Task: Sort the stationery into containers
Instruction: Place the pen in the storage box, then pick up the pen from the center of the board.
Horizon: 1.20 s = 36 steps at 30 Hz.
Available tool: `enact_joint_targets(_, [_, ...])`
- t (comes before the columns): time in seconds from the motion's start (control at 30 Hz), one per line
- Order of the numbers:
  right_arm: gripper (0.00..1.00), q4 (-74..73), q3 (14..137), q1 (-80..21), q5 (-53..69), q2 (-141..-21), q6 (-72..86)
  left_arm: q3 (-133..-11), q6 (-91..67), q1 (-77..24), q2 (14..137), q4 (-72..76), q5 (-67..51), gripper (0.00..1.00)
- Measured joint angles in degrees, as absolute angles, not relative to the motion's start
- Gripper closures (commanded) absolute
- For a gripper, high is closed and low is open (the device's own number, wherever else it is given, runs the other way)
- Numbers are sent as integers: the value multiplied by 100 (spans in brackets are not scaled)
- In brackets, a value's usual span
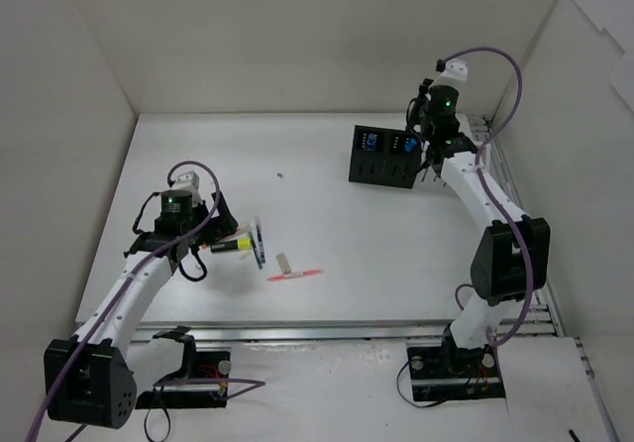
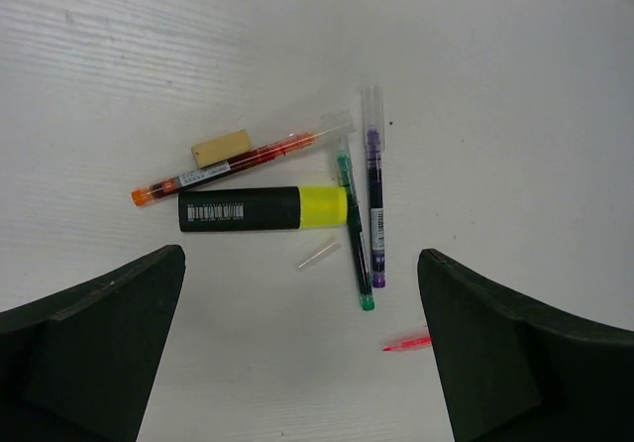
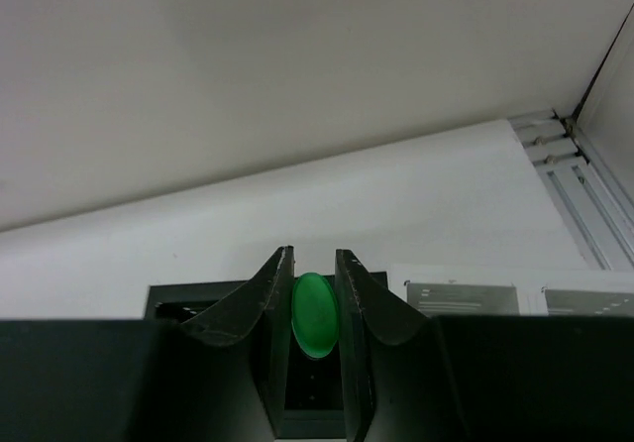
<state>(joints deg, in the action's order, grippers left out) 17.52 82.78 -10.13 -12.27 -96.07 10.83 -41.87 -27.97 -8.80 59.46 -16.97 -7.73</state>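
Note:
A black highlighter [image 2: 263,208] with a yellow cap lies on the table beside a clear red pen [image 2: 243,160], a pale eraser [image 2: 221,149], a green pen [image 2: 354,229] and a purple pen [image 2: 374,199]. The tip of a thin red pen [image 2: 408,343] shows by the right finger. My left gripper [image 2: 302,353] hangs open over this pile [image 1: 248,247], holding nothing. Over the black two-compartment box [image 1: 384,169] at the back, my right gripper [image 3: 314,283] is shut on a green highlighter [image 3: 314,315], seen end-on above a compartment.
Blue items [image 1: 370,143] sit inside the black box. A small clear sliver [image 2: 318,255] lies beneath the black highlighter. White walls close the table on the left, back and right, and metal rails [image 1: 500,179] run along the right edge.

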Motion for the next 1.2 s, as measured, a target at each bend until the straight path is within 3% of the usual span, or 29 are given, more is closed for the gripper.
enact_joint_targets(0.13, [97,1776,8302,-939,-1245,-10241,1055,-4178,-2974,-709,6263,-1782,-1024,1])
enact_joint_targets(0.2, [87,1769,8289,-934,-1269,-10473,1057,-4174,-3013,-685,6281,-1778,-1116,1])
enact_joint_targets(0.3, [53,1772,8215,-934,-1297,-10615,1100,-4174,-3026,-672,6298,-1778,-1221,1])
enact_joint_targets(0.33, [36,1765,8184,-934,-1299,-10615,1100,-4174,-3026,-668,6316,-1780,-1236,0])
enact_joint_targets(0.47, [14,1782,8093,-941,-1247,-10541,1129,-4174,-3026,-668,6392,-1793,-1251,1])
enact_joint_targets(0.5, [2,1774,8036,-945,-1229,-10468,1111,-4171,-3026,-668,6403,-1802,-1249,1])
enact_joint_targets(0.87, [2,1409,7135,-1212,-390,-8517,613,-4858,-1914,-668,7223,-1815,-1957,0])
enact_joint_targets(1.2, [2,963,6307,-1221,110,-7854,333,-8497,1061,-888,8256,-1841,-3417,1])
